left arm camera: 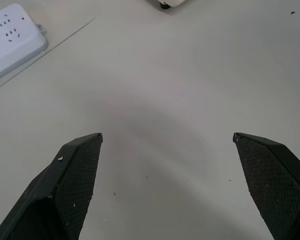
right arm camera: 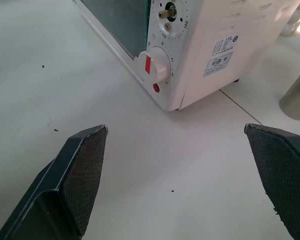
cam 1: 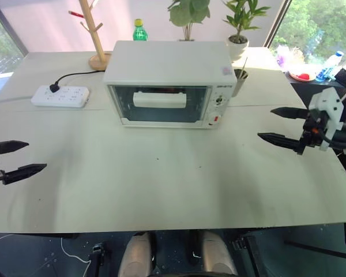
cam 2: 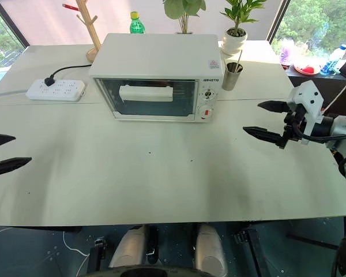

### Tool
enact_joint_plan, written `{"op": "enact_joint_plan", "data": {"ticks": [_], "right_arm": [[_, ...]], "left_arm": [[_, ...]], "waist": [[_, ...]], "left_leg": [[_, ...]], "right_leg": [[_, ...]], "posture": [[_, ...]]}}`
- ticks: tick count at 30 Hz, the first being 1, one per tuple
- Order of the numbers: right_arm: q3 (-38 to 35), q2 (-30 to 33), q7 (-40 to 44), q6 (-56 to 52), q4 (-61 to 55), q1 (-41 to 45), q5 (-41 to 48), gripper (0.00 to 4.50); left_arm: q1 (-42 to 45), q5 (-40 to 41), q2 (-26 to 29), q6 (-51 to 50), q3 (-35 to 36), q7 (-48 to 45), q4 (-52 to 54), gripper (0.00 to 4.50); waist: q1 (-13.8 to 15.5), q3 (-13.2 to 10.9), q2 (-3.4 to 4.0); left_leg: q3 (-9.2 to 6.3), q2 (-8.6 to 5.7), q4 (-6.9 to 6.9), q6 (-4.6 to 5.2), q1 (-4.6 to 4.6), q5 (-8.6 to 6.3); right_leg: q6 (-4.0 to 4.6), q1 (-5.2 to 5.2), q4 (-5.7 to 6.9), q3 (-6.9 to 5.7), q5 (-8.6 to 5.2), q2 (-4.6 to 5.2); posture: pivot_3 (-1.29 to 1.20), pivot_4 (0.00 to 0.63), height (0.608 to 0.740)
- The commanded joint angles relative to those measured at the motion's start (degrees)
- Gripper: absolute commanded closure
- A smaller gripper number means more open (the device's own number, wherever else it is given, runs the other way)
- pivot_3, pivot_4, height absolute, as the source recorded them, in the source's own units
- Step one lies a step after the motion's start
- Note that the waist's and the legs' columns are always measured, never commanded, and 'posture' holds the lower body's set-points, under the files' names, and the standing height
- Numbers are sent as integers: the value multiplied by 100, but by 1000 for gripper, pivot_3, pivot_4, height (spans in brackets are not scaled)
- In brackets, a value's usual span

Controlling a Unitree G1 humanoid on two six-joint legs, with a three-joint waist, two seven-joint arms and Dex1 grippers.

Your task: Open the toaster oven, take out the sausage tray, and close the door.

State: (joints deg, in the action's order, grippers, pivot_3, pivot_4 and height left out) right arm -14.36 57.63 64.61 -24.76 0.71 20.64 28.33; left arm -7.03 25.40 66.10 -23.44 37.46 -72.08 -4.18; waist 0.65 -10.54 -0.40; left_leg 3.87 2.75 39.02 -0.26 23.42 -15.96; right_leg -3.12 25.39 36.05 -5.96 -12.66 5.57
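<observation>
The white toaster oven stands at the back middle of the table, its glass door closed and the white bar handle across the front. In the right wrist view its knob panel sits at the top middle. The sausage tray is hidden; the glass does not let me make it out. My left gripper hovers open over the table's left side, well short of the oven. My right gripper is open to the right of the oven, pointing towards it, with nothing between its fingers.
A white power strip with a black cord lies left of the oven. Behind stand a wooden rack, a green bottle and potted plants. A metal cup sits at the oven's right rear.
</observation>
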Motion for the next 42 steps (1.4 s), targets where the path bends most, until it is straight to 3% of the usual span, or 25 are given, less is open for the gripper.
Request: {"op": "enact_joint_plan", "data": {"ticks": [1, 10, 16, 25, 29, 42], "right_arm": [[-184, 19, 12, 93, -64, -8, 24, 0], [-240, 8, -86, -247, -231, -104, 181, 0], [-72, -176, -323, -557, -767, 22, 365, 0], [748, -1001, -722, -915, -1232, 669, 405, 0], [1351, -1702, -1078, -848, -998, 1250, 90, 0], [2088, -2778, -1218, -465, 30, 2228, -621, 0]], "left_arm": [[32, -65, 29, 166, 185, 5, -25, 52], [448, 166, 27, -174, 85, 78, -102, 52], [1274, 964, -111, -1050, -340, 384, 773, 52], [2902, 1409, -527, -1628, -1899, 578, 1418, 52], [3592, 1290, -740, -1525, -2595, 334, 1281, 52], [4061, 1052, -824, -1277, -2907, -12, 928, 52]], "waist": [[0, 0, 0], [-1, 0, 0], [15, 1, -1], [-9, 1, -4], [-15, 2, -5], [-7, 1, -8]], "left_leg": [[0, 0, 0, 0, 0, 0], [2, -1, 0, 0, 0, 0], [1, -1, 4, 0, -1, 1], [5, -7, 8, 0, -6, 2], [5, -8, 12, -1, -5, 3], [5, -8, 13, 0, -3, 3]], "right_leg": [[0, 0, 0, 0, 0, 0], [-12, 0, 1, 2, 7, 0], [-15, -3, 4, 2, 9, -1], [-18, -6, 10, 11, 12, -10], [-18, -6, 13, 12, 13, -13], [-17, -5, 13, 16, 13, -17]], "posture": [[0, 150, 717], [0, 150, 717], [0, 150, 717], [0, 150, 717], [0, 150, 717], [0, 150, 717]]}}
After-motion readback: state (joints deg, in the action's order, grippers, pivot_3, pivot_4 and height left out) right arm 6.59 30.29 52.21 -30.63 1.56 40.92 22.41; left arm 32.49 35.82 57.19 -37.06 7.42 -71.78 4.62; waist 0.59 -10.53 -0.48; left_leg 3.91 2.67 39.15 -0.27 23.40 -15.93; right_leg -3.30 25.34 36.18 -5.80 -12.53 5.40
